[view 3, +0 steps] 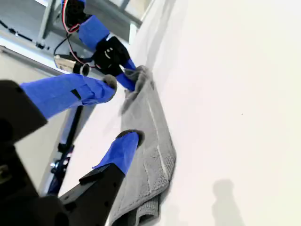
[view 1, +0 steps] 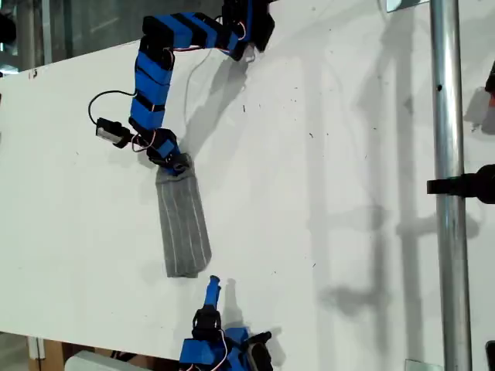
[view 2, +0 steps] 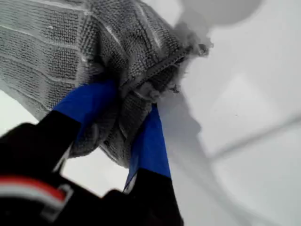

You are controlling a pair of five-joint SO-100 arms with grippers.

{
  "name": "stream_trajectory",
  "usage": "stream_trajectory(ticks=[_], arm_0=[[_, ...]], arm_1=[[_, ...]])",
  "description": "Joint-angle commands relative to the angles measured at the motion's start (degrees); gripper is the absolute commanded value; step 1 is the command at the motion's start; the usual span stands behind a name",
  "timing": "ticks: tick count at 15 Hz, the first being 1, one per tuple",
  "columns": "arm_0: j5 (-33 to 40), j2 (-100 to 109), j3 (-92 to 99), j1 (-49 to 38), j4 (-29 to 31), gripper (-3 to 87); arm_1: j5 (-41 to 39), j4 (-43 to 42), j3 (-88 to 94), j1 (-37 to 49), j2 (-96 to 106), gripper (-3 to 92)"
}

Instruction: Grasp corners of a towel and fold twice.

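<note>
Up close, my first gripper [view 2: 136, 101] pinches a bunched, frayed corner [view 2: 162, 70] of the towel [view 1: 183, 226]; the exterior view shows only a long grey striped strip on the white table [view 1: 325, 193]. My second gripper [view 3: 120, 110] hangs spread beside its other end. A metal pole [view 1: 450, 185] crosses the exterior view's right.

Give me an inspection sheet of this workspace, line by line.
Surface: white table, a few small dark specks.
Job's things: grey striped towel lying as a narrow folded strip; one end bunched.
Clutter: nothing seen.
Grippers: my first gripper is shut on the towel's bunched end; my second gripper is open above the towel's other end, holding nothing.
Cables: black cable looping beside the first arm; red and white wires on both arms.
Surroundings: metal pole at the exterior view's right, with a black clamp.
</note>
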Motion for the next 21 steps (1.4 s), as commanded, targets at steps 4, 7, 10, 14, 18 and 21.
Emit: stream_trajectory(ticks=[4, 7, 10, 14, 18, 21], arm_0=[[0.2, 0.5, -0.7, 1.9, -0.1, 14.0], [0.4, 1.1, -0.5, 3.0, -0.2, 12.8], [0.9, 2.8, 0.8, 3.2, -0.4, 12.1], [1.0, 4.4, 1.9, 4.0, -0.3, 12.1], [0.9, 4.5, 2.4, 4.2, -0.4, 12.0], [1.1, 4.5, 3.0, 4.0, -0.4, 12.0]], arm_1=[[-6.8, 25.8, 19.4, 3.8, 34.1, -0.2], [-3.4, 49.8, 29.9, 2.1, 67.4, -0.2], [0.2, 42.3, 25.3, -7.9, 67.7, -0.2], [1.0, 22.6, 11.3, -14.8, 36.7, -0.2], [3.2, 12.9, 3.6, -18.9, 22.0, 11.9], [1.3, 4.6, 2.0, -18.2, 32.0, 22.4]])
